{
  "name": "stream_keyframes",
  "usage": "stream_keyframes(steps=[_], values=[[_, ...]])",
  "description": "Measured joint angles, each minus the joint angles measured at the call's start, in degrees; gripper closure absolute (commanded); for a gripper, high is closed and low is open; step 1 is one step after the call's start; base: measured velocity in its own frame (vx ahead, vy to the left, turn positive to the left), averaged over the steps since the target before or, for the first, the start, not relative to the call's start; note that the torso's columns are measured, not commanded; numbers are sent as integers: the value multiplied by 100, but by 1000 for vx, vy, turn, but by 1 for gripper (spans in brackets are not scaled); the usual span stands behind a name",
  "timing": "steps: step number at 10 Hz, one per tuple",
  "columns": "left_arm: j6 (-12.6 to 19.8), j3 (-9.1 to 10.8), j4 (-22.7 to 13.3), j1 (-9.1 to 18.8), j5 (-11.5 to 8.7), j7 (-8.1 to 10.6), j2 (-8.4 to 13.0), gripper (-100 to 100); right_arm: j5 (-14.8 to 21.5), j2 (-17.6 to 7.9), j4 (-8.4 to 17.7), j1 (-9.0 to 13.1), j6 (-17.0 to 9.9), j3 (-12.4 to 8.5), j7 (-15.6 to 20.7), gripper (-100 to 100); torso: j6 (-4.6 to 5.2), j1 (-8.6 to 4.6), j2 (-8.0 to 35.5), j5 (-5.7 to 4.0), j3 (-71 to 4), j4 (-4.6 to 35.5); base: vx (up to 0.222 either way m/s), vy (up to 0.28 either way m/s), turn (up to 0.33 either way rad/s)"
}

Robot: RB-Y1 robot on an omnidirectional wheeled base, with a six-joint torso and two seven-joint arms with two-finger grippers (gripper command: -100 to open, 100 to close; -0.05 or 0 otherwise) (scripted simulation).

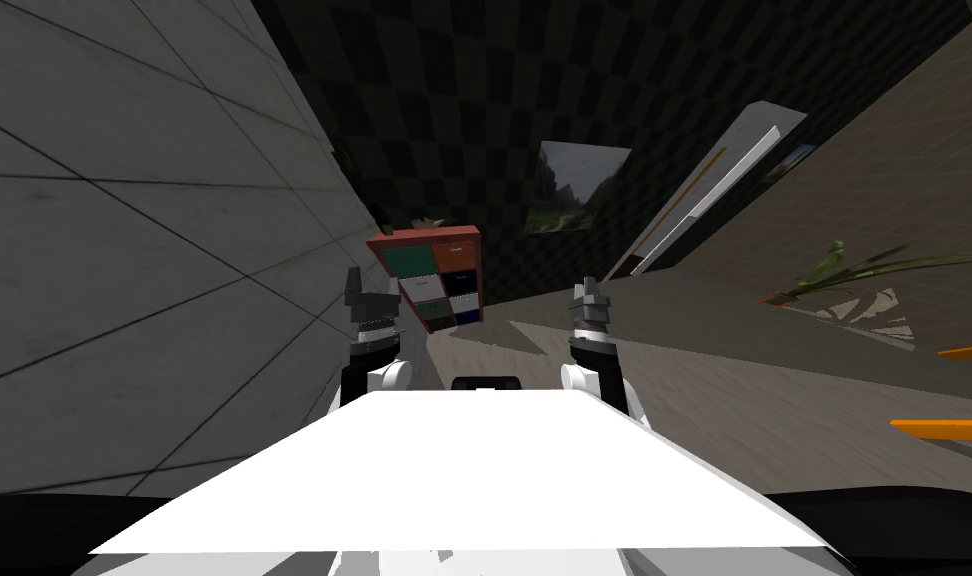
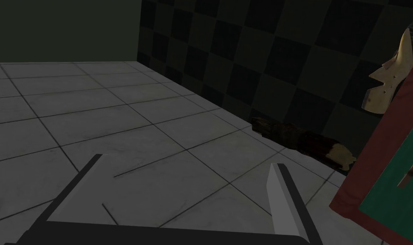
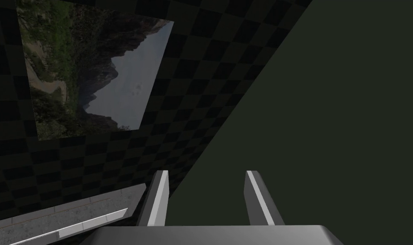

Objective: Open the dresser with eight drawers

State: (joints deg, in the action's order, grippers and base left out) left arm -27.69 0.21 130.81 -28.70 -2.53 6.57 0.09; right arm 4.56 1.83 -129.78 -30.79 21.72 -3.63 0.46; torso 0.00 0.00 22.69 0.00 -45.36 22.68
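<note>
Tiled wall (image 1: 124,250) runs along the dresser's left side; checkered wall (image 1: 454,120) stands behind the dresser; the dresser (image 1: 429,272), red-framed with green, orange, white and dark drawer fronts, sits well ahead of both grippers; left gripper (image 1: 367,290) hangs short of the dresser's green-drawer corner, fingers (image 2: 282,195) wide, holding nothing; right gripper (image 1: 589,295) is off to the dresser's right, fingers (image 3: 159,200) narrower, holding nothing; a dark log-like thing (image 2: 301,139) stands on top of the dresser, along the checkered wall.

No text, label, number or sign is legible anywhere.
</note>
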Motion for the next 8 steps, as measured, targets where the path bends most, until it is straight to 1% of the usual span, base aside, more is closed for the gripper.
stream_keyframes(steps=[3,4,5,8], values=[[0,0,0,0,0,0,0,0,0,0,0,0,0,0,0,0,0,0,1270,0,-2537,1269,0,0,0],[0,0,0,0,0,0,0,-100,0,0,0,0,0,0,0,0,0,0,1693,0,-3383,1692,22,-5,-3],[-6,-8,-39,10,8,-10,112,-100,0,0,2,-1,0,0,0,0,0,0,1881,0,-3780,1879,45,-3,-5],[-55,17,-250,56,15,-27,514,-100,0,0,3,-2,-1,0,0,0,0,0,1947,0,-3927,1955,75,-5,-6]])
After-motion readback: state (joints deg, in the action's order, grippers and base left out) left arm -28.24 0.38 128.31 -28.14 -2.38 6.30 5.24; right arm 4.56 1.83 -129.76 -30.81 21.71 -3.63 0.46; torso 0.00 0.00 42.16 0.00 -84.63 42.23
